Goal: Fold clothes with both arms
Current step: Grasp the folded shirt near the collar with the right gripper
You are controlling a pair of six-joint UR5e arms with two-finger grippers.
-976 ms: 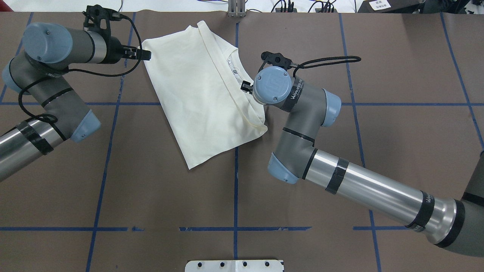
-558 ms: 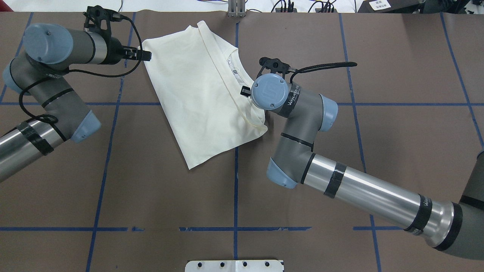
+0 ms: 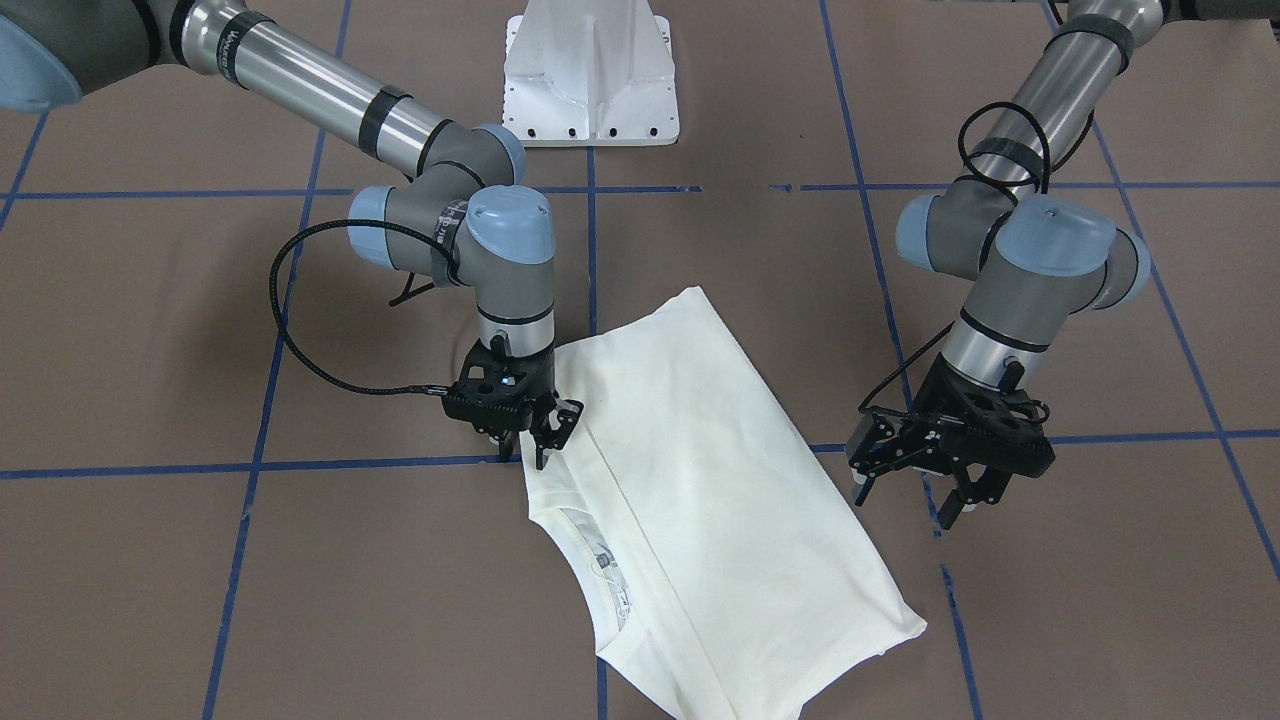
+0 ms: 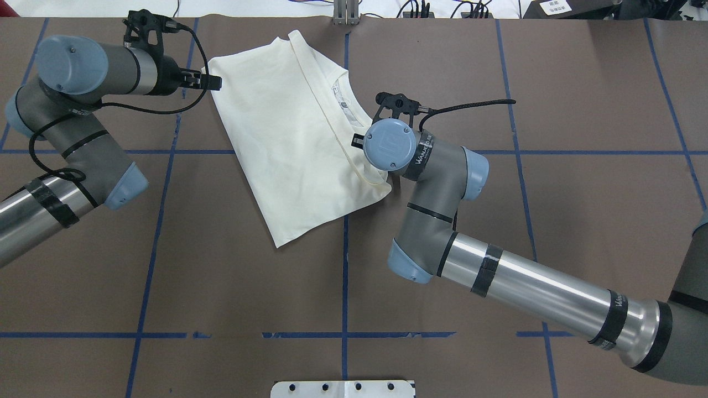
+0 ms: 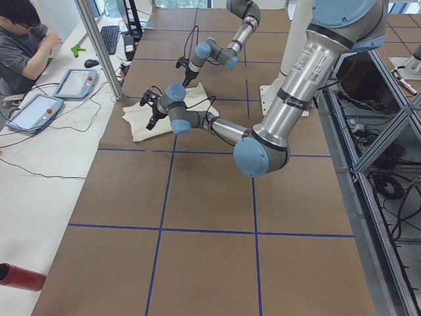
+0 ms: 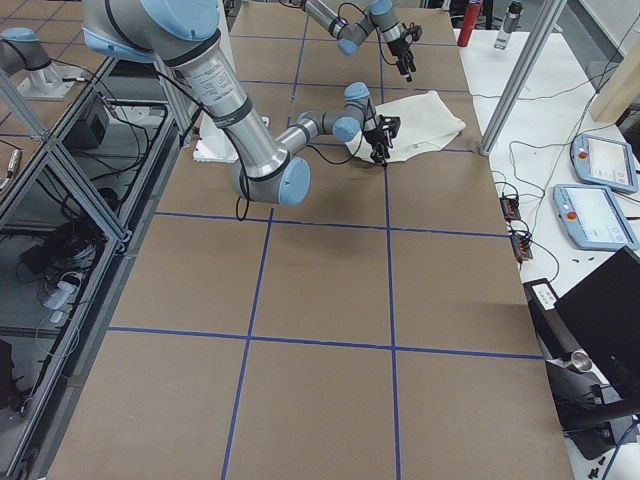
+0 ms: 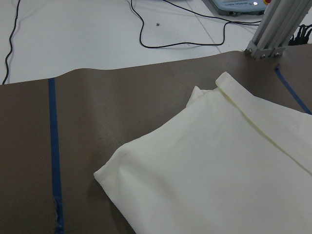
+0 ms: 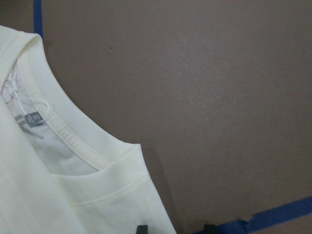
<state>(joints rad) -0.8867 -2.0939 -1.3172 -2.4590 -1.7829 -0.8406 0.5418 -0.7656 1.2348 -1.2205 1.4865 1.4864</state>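
**A:** Where is the garment?

**B:** The cream-white long-sleeved shirt (image 4: 276,143) lies partly folded, plain side up, on the brown paper-covered table (image 4: 498,221). It sits toward the far side, close to the middle. Its long axis slants from far left to near right.

**A:** And the tools?

**B:** The black two-finger right gripper (image 3: 550,437) points down at a slant at the shirt's right edge, just on the near side of the ribbed collar (image 8: 63,129). Its jaws stand apart. In the wrist view one tip is over cloth and the other over bare table, so it straddles the edge and grasps nothing. The black left gripper (image 4: 213,82) sits just off the far left corner, also spread and empty.

**A:** What does the next move hinge on?

**B:** In my judgement, that straddled edge. The cloth lies to the right gripper's left, already between its jaws, so that arm is the closer one to a pinch. For the left gripper the corner lies to its right, just outside its jaws.
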